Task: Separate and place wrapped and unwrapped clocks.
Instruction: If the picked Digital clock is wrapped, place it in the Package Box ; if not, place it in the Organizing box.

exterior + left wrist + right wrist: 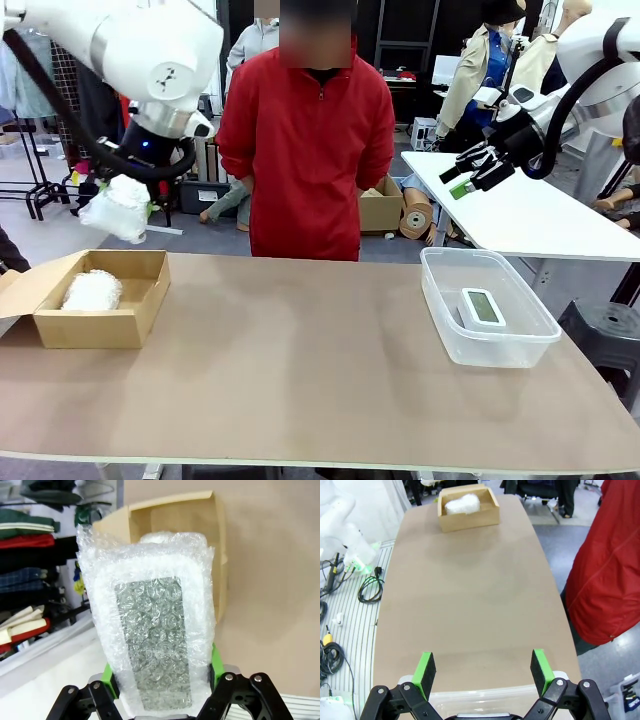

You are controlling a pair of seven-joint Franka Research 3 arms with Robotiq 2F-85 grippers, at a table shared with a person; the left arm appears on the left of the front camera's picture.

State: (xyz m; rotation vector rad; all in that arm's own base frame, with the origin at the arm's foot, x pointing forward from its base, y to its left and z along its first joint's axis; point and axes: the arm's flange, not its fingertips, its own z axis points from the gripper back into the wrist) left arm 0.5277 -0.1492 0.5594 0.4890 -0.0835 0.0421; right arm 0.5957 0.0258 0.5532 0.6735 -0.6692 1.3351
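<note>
My left gripper (122, 198) is shut on a bubble-wrapped clock (118, 210) and holds it in the air just above the far edge of a cardboard box (110, 325). In the left wrist view the wrapped clock (155, 630) stands between the green pads (107, 676), its dark screen showing through the wrap. A second wrapped clock (92, 290) lies inside the box. The bare white clock (482, 306) rests in a clear plastic bin (440, 315) at the right. My right gripper (470, 172) hangs open high above that bin, with nothing between its fingers (483, 669).
A person in a red top (305, 140) stands at the table's far edge, between the box and the bin. A white table (520, 215) stands behind the right arm. Cables (370, 587) lie on the floor beside the table. The brown tabletop (300, 350) is bare between the box and the bin.
</note>
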